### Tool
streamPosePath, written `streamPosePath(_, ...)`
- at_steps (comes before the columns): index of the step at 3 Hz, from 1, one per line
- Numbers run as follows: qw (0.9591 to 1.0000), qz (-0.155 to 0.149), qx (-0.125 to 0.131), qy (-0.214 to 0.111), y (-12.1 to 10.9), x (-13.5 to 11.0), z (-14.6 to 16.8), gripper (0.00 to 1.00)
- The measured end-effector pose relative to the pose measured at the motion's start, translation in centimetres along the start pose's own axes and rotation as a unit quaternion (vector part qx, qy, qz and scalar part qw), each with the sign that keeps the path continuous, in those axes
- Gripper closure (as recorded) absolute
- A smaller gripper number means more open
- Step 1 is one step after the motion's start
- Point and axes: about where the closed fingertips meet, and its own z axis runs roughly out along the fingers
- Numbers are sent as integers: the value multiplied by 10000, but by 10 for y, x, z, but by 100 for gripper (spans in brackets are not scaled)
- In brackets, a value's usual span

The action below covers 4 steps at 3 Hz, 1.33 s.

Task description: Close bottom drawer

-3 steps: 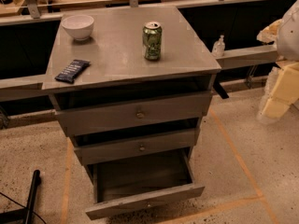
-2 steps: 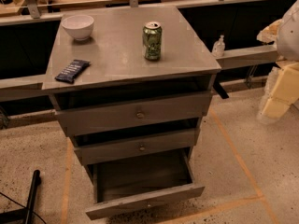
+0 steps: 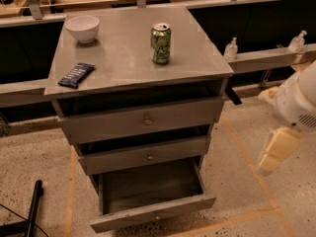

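Observation:
The grey cabinet (image 3: 138, 58) has three drawers. The bottom drawer (image 3: 153, 215) is pulled far out, and its shallow box shows nothing inside. The middle drawer (image 3: 148, 156) and the top drawer (image 3: 143, 121) each stand slightly out. My arm (image 3: 296, 100) comes in from the right edge, white with a cream end. My gripper (image 3: 276, 149) hangs to the right of the cabinet a little higher than its top, apart from it and touching nothing.
On the cabinet top are a white bowl (image 3: 82, 27), a green can (image 3: 161, 43) and a dark snack bar (image 3: 76, 74). A grey rail with small bottles (image 3: 231, 48) runs behind. A black pole (image 3: 33, 206) lies on the floor at the left. Orange tape lines mark the floor.
My arm has moved down and a little left, toward the cabinet's right side. The drawers and the things on top have not moved.

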Motion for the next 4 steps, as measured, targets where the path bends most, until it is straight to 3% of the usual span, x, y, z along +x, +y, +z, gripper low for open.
streamPosePath(1, 9999, 102, -5, 5, 7, 12, 35, 0)
streamPosePath(3, 9999, 88, -99, 13, 7, 11, 37, 0)
streamPosePath(4, 9986, -154, -483, -138, 17, -10, 94, 0)
